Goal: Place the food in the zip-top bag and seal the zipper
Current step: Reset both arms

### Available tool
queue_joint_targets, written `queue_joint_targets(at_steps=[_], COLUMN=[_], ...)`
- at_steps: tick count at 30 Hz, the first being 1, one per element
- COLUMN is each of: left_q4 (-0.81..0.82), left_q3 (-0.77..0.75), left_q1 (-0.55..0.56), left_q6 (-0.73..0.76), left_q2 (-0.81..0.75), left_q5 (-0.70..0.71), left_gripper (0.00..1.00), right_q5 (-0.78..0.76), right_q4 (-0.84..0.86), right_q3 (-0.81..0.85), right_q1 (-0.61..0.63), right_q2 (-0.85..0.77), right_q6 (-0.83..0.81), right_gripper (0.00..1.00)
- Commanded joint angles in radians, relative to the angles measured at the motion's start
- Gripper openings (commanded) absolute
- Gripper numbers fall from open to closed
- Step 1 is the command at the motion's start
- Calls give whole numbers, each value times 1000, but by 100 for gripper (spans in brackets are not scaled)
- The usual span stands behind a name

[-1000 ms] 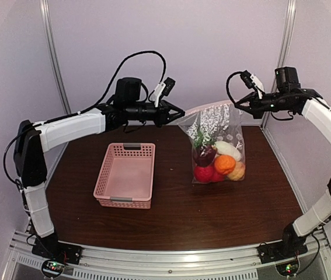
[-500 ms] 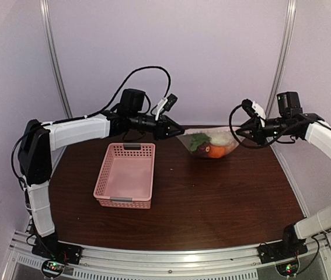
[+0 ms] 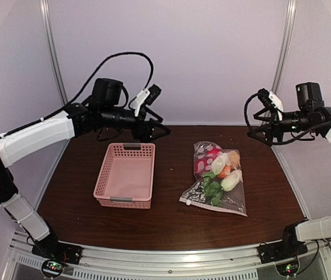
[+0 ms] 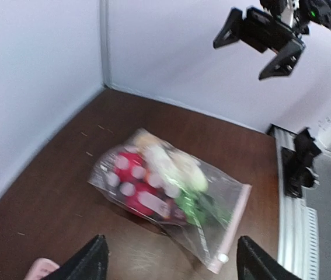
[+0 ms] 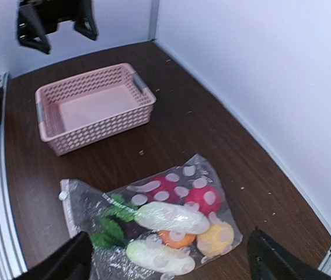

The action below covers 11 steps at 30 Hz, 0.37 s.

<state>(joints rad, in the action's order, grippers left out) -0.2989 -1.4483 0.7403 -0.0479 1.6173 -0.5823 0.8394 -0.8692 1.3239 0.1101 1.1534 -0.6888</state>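
Note:
The zip-top bag (image 3: 215, 181) lies flat on the brown table, right of centre, and nothing holds it. The food is inside: red pieces (image 5: 171, 189), two white vegetables (image 5: 171, 217), some green leaves (image 5: 110, 230), an orange piece (image 5: 177, 238) and a yellow one (image 5: 218, 236). The zipper (image 4: 235, 224) runs along the bag's near edge, its white slider (image 4: 223, 257) at one end. My left gripper (image 3: 155, 130) hangs open above the basket's far end, left of the bag. High at the far right, my right gripper (image 3: 263, 127) is open too. Both hold nothing.
The pink lattice basket (image 3: 125, 175) stands empty left of the bag, about a hand's width away. Pale walls close the table at the back and on both sides. In the left wrist view the right gripper (image 4: 264, 38) hangs well above the bag.
Both grippers opened and let go of the bag's top corners. The bag, held up between them, dropped and now lies flat. Both arms drew back and apart.

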Motion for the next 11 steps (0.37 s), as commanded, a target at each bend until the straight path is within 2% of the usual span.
queue_joint_targets(at_steps=[1, 3, 6, 11], left_q4=[27, 51, 91, 221], left_q3=[-56, -38, 16, 175], left_q1=[-23, -26, -29, -34], left_q6=[38, 65, 65, 8], left_q2=[-79, -105, -138, -216], left_q5=[468, 672, 892, 951], left_gripper=[85, 96, 98, 98], right_q5=[-260, -393, -553, -646], right_q4=[383, 474, 546, 578], right_q3=[-3, -5, -12, -78], right_q1=[-36, -37, -36, -37], right_q2=[18, 28, 27, 18], right_q6=[499, 594, 669, 639], right_gripper=[99, 100, 100, 100])
